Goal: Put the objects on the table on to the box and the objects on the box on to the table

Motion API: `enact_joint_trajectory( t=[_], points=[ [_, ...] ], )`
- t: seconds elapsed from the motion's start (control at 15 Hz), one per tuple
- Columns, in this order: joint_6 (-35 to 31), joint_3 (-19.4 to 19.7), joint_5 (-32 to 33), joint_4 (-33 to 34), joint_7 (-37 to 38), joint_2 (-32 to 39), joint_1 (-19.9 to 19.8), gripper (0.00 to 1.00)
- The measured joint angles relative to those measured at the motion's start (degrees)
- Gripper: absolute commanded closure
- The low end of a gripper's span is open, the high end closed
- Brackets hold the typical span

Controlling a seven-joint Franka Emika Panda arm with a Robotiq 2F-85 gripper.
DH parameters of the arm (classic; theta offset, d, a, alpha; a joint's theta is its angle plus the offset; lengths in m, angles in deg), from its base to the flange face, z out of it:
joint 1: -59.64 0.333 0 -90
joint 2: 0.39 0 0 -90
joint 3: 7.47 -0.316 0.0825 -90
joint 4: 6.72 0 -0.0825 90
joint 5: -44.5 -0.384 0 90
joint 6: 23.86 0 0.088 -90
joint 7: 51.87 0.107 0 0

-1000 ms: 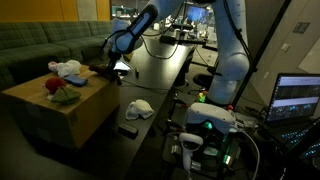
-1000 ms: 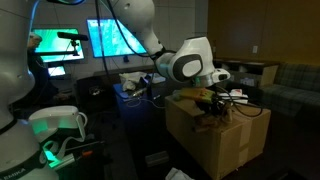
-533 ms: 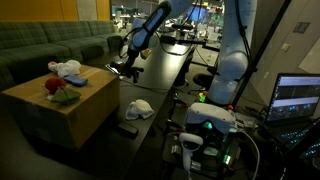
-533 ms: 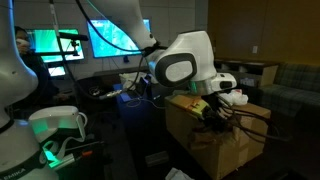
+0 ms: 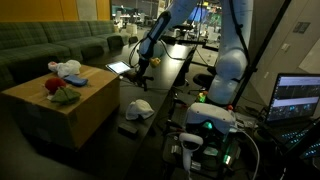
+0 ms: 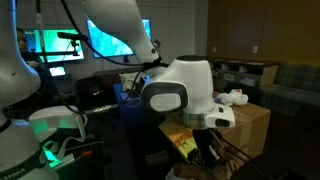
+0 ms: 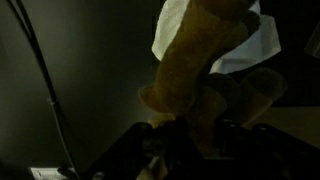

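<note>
Gripper pinches the brown item above the table edge nearest the box, probably for lowering there; the toy sits on the box.

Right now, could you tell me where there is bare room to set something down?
Free: the black table between the tablet and the white cloth; the box top's table-side part. Crowded: around the soft toy.

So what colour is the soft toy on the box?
The soft toy is red and green, clearest in an exterior view.
</note>
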Motion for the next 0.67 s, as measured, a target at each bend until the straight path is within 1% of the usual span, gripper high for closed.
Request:
enact_joint_trajectory(
  t=[0.2,0.47,0.53,0.6,0.67],
  points=[
    [-1.64,-1.23,-1.03,1.68,-1.14,6.02,-2.3,0.87],
    [-2.27,-1.15,-0.23,7.21,-1.09,15.12,-4.73,0.87],
    [-2.27,-1.14,0.04,8.83,-1.08,17.16,-5.37,0.85],
    [-2.27,-1.13,0.34,10.35,-1.04,18.95,-5.9,0.55],
    [-2.27,-1.12,0.75,11.93,-0.85,20.68,-6.36,0.54]
  ],
)
